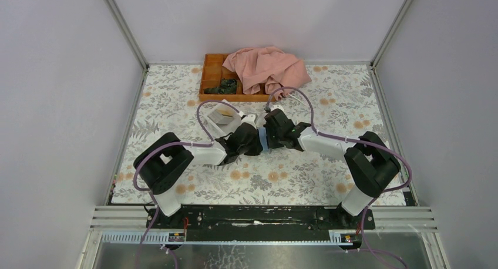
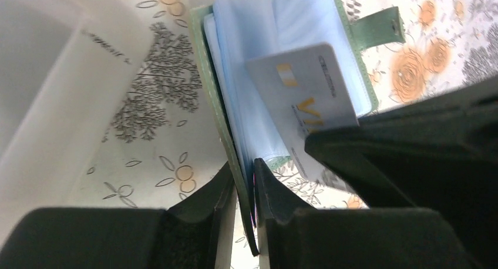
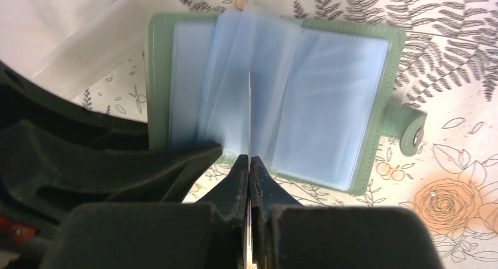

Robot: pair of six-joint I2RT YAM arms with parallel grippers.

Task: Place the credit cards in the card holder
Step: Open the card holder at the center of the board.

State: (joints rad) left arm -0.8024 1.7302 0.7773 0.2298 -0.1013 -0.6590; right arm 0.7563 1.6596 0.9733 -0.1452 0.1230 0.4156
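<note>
Just beside the box (image 2: 59,104), the holder (image 3: 154,75) is fanned open, pale blue sleeves (image 3: 329,104) showing and its snap tab (image 3: 408,128) flopped out on the side away from the box. Left gripper (image 2: 242,178) is pinched narrow on the edge of the green cover, the flap nearer the box, and that's the anchor. Right gripper (image 3: 249,166) is clamped tight on a card (image 2: 305,87), pale with a gold chip. It's taken by its near end and stands edge-on with its far end among the sleeves. Whether it's actually inside a pocket, I can't tell. Now the feel of it: the card looks light, thin and stiff but slick, so a pinch at the trailing end leaves its length free to slide in. The sleeves look thin and floppy, likely to buckle or fan shut under a push. So the stiffer cover, close to the spine, is the place to hold the holder.
</note>
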